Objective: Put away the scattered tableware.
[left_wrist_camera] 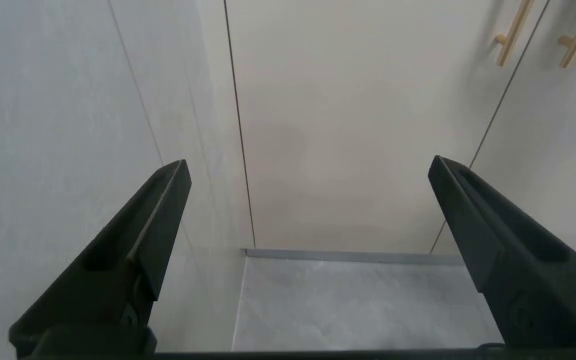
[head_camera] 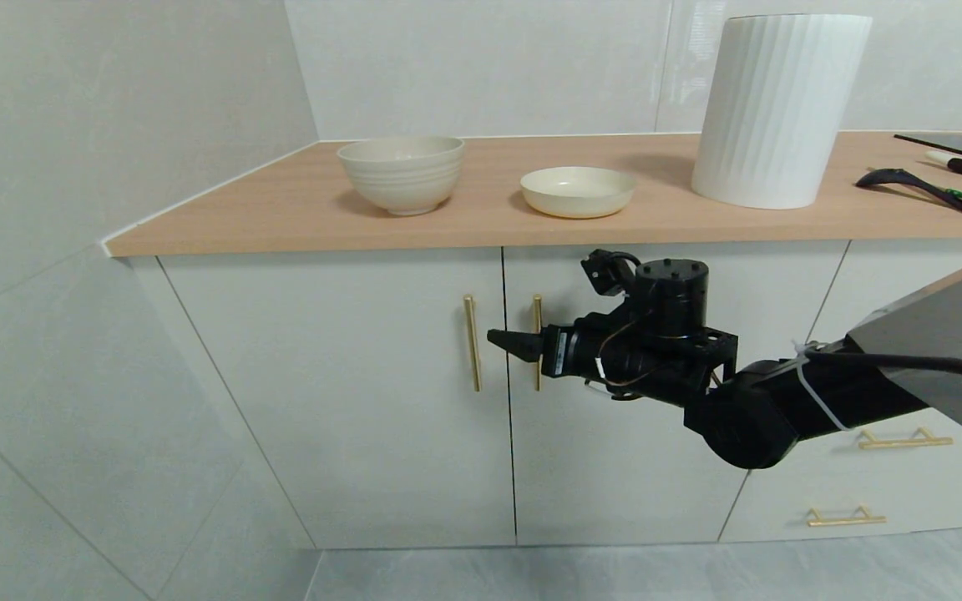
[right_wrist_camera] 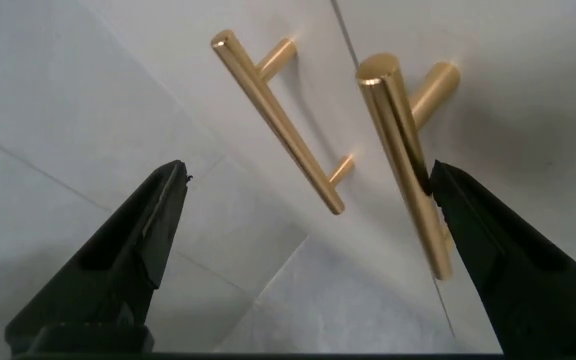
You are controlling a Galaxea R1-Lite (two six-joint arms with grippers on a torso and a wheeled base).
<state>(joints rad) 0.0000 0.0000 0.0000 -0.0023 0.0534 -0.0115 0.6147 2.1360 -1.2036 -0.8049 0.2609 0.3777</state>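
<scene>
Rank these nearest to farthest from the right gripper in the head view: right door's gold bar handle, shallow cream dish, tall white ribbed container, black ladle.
1. Right door's gold bar handle, beside the right gripper.
2. Shallow cream dish, on the counter above.
3. Tall white ribbed container, farther right.
4. Black ladle, far right.

Shut doors (head_camera: 347, 392) w/ handles (head_camera: 472, 342) block R pincer (head_camera: 499, 339).

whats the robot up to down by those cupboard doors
The robot's right gripper is held open right at the two gold handles where the cupboard doors meet under the counter. It has not closed on either handle, and both doors look shut. A bowl and a shallow dish sit on the counter above. The left gripper is open and empty, low beside the cupboard.
</scene>
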